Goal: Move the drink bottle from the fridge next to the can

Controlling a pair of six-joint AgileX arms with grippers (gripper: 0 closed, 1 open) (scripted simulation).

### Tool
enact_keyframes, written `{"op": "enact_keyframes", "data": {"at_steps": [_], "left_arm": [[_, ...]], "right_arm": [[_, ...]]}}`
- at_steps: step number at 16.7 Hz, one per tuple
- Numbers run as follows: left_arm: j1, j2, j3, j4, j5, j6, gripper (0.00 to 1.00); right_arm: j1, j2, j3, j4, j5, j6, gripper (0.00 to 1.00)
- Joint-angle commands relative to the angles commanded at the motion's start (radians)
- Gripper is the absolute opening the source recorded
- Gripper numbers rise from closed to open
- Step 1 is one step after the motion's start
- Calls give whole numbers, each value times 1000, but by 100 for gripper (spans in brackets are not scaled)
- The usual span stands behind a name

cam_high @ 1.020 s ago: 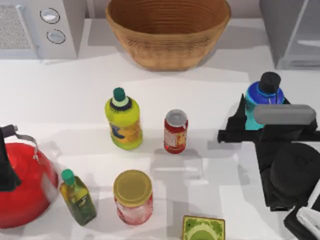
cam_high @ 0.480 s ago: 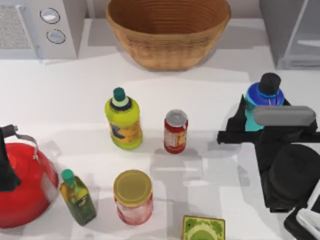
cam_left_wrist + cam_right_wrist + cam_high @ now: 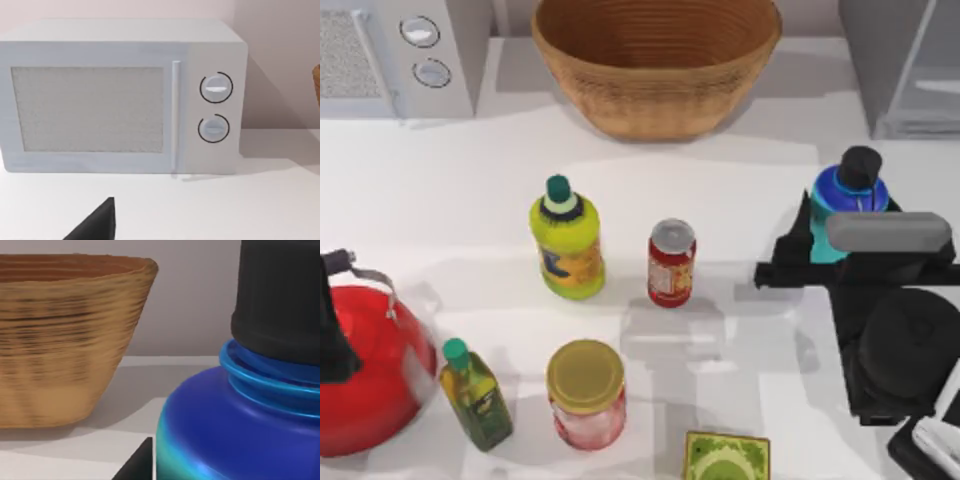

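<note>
The drink bottle (image 3: pixel 847 190), teal below a blue shoulder with a black cap, was held upright in the air above the table's right, well apart from the can (image 3: pixel 671 262). My right gripper (image 3: pixel 820 235) flanked its body; the fingers had clamped it.

- Light is bright and even across the white table (image 3: pixel 740 190), with no glare spots.
- Soft grey shadows fall from the can (image 3: pixel 671 262) and the yellow-lidded jar (image 3: pixel 586 392) toward the top view's right and lower side.
- The basket (image 3: pixel 65 335) looks smeared in the right wrist view.
- The drink bottle (image 3: pixel 240 425) sits very close and soft-edged there.
- The microwave (image 3: pixel 120 95) appears flat-lit and pale.
</note>
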Motion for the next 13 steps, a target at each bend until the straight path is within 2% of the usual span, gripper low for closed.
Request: {"op": "enact_keyframes", "data": {"at_steps": [7,13], "left_arm": [[0,0,0,0,0,0,100],[0,0,0,0,0,0,100]], "right_arm": [[0,0,0,0,0,0,98],[0,0,0,0,0,0,100]]}}
